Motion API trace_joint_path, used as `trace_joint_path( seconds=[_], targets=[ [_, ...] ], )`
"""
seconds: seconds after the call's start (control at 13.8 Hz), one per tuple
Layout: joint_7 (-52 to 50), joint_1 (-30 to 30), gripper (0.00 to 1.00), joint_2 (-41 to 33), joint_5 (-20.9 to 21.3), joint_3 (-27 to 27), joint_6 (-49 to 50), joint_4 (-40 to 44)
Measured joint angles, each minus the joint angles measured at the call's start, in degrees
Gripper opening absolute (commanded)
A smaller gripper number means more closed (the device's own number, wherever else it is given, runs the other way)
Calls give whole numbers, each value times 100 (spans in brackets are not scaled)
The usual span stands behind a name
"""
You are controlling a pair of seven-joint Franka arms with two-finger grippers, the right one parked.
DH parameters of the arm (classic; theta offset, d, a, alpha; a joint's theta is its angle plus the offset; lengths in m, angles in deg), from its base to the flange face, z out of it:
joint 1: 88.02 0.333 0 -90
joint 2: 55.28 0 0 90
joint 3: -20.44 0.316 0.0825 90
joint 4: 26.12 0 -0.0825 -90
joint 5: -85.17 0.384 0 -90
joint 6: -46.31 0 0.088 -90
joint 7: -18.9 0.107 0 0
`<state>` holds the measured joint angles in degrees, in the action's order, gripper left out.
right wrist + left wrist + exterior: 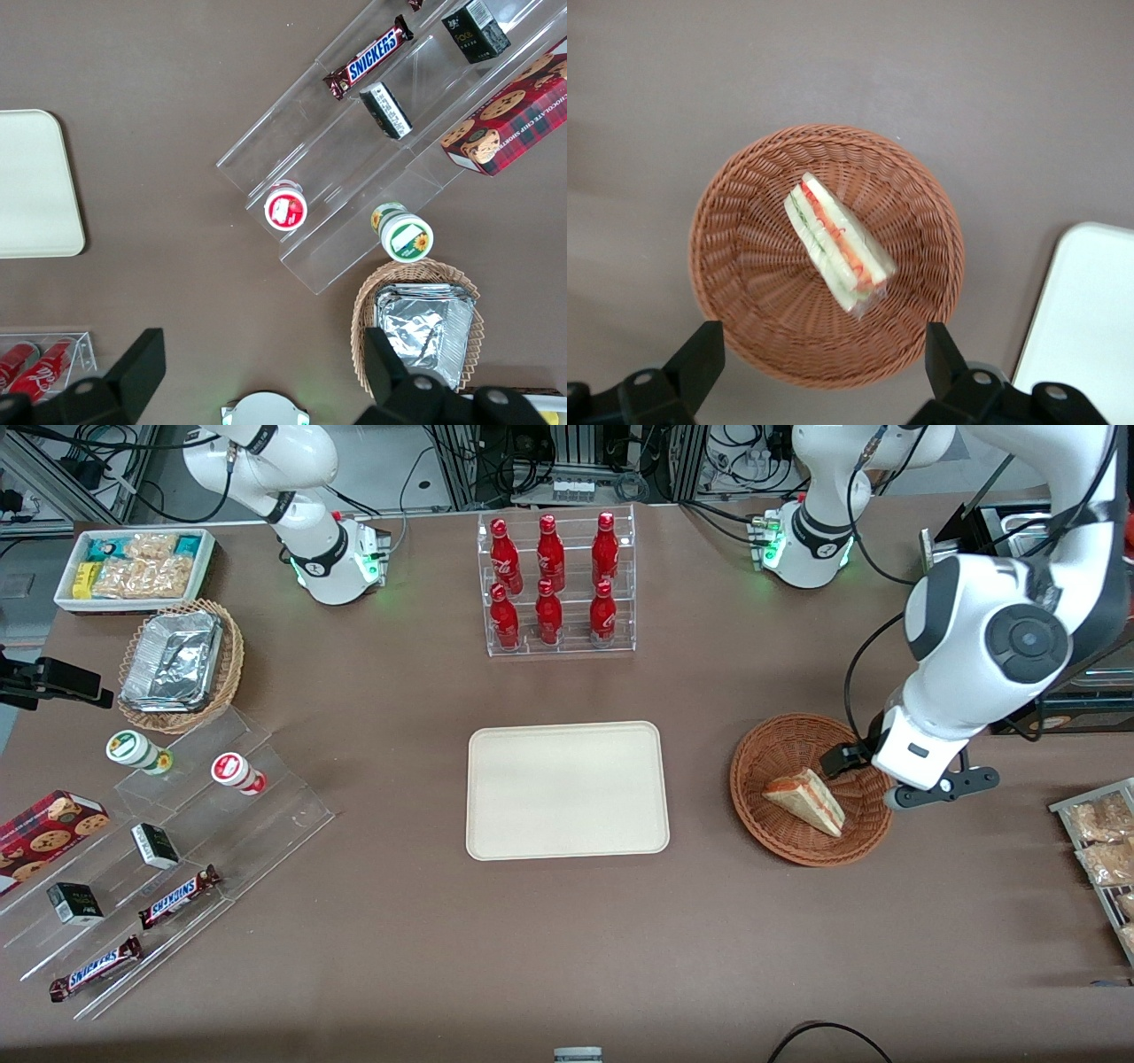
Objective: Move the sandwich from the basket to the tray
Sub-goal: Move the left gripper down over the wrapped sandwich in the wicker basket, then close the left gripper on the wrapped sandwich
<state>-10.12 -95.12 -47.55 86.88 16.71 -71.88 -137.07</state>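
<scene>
Your end effector (819, 354) hovers above the basket (744, 266), fingers (700, 359) spread apart and holding nothing. You see the sandwich (837, 243) lying inside the basket, untouched. Beside the basket, toward the parked arm's end, the tray (567, 790) sits on the table (567, 948).

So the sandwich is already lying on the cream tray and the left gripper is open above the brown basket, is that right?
Not quite. The sandwich lies in the basket, not on the tray, which holds nothing; the left wrist view shows it. The gripper is indeed open above the basket.
</scene>
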Motion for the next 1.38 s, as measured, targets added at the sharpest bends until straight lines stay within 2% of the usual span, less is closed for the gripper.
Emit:
trace_joint_path(
  seconds=[0.44,0.8,0.87,0.95,1.02,1.09,1.38],
  targets=[
    [-1819,-1,100,64,-1,0,-2026,-1524],
    [-2543,-6,100,530,-1,-102,-2729,-1676],
    [-2576,-10,94,611,-1,-127,-2759,-1676],
    [-2581,-10,65,670,-1,-137,-2785,-1676],
    [-2581,-10,24,717,0,-137,-2808,-1676],
    [-2581,-10,0,752,0,-137,-2827,-1675],
    [-2581,-8,0,774,1,-134,-2822,-1615]
  ],
)
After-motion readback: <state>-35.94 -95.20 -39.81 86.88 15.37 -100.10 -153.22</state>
